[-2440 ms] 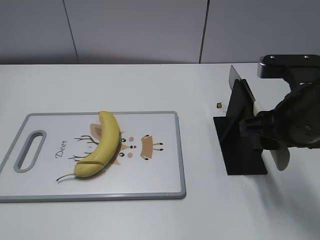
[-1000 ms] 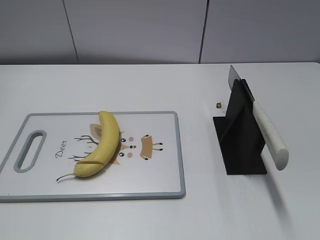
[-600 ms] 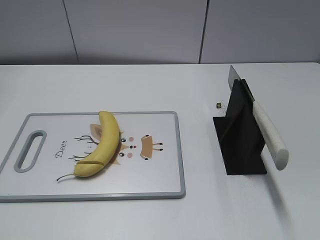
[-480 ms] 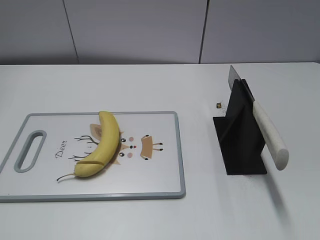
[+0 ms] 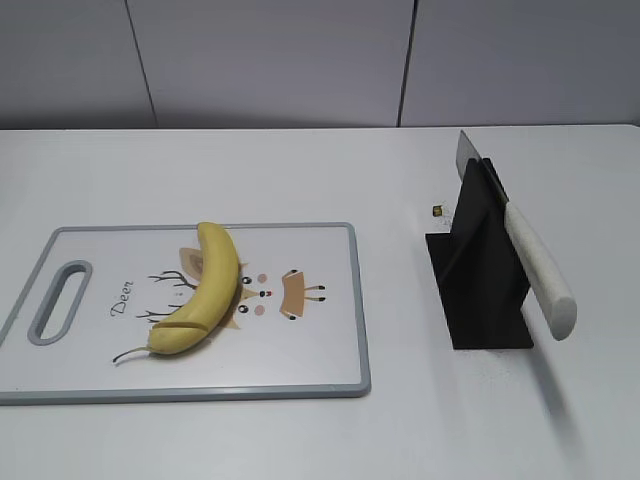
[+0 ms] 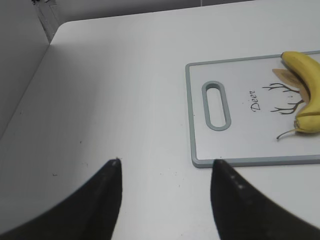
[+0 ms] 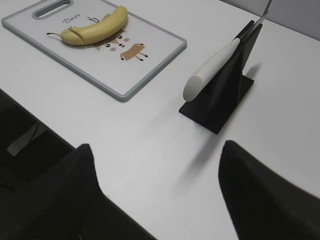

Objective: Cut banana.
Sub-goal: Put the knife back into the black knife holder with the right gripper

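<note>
Moved: right arm, which filled the right edge of the exterior view beside the knife earlier, is gone from that view; nothing else differs.
Banana (image 5: 200,291): lies on the board, left of centre, curved, stem toward the near-left corner. A cut line crosses it near the stem end; the two parts sit touching, not pulled apart.
Board (image 5: 320,365): flat on the table, handle slot at the left, deer print under and beside the banana.
Knife (image 5: 537,270): rests slanted in the black stand (image 5: 480,290), well apart from the board on the right, white handle toward the near side, blade tip poking up behind the stand.
Left gripper (image 6: 165,165): hovers over bare table beyond the board's handle end, fingers spread wide, holding nothing.
Right gripper (image 7: 155,150): hangs above the table near the stand, fingers far apart, empty.
Progress: one cut looks made and the knife is back in its stand, so I judge the task finished or nearly so; both arms stand clear.
Hard to tell: whether the cut goes fully through the banana; the underside is hidden.
Cut off: only fingertips of each gripper show in the wrist views; neither arm appears in the exterior view.
Unclear: a tiny dark speck (image 5: 438,210) on the table behind the stand, too small to name.
</note>
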